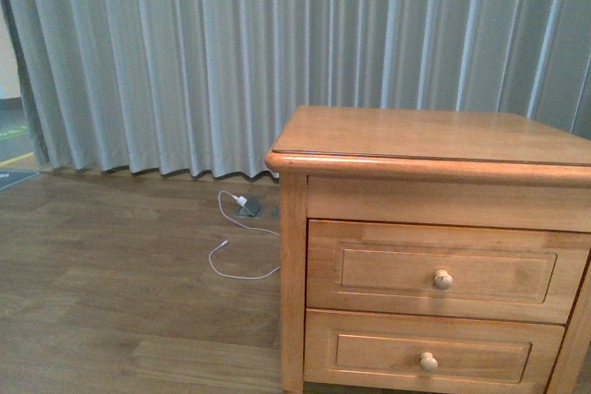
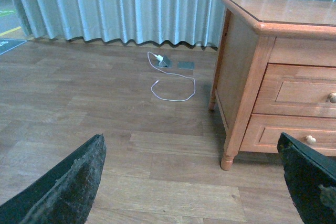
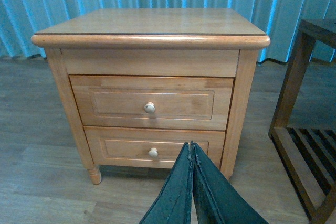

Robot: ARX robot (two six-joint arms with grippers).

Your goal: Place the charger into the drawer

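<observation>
The charger is in view in the front and left wrist views. The drawer (image 1: 397,270) is the upper, taller one of the honey-brown nightstand (image 1: 425,134); it is closed and has a round pale knob. It also shows in the right wrist view as the drawer (image 3: 115,102) and, partly cut off, in the left wrist view as the drawer (image 2: 299,91). My left gripper (image 2: 190,139) is open above bare floor, left of the nightstand, holding nothing. My right gripper (image 3: 191,146) is shut and empty, in front of the nightstand and low, near the lower drawer. Neither gripper shows in the front view.
The charger, a thin white cable with a small adapter (image 1: 242,202), lies on the wooden floor by the grey curtain (image 1: 231,43); it shows as the cable (image 2: 173,85) too. The shallower lower drawer (image 3: 126,147) is closed. A dark wooden rack (image 3: 302,145) stands right of the nightstand.
</observation>
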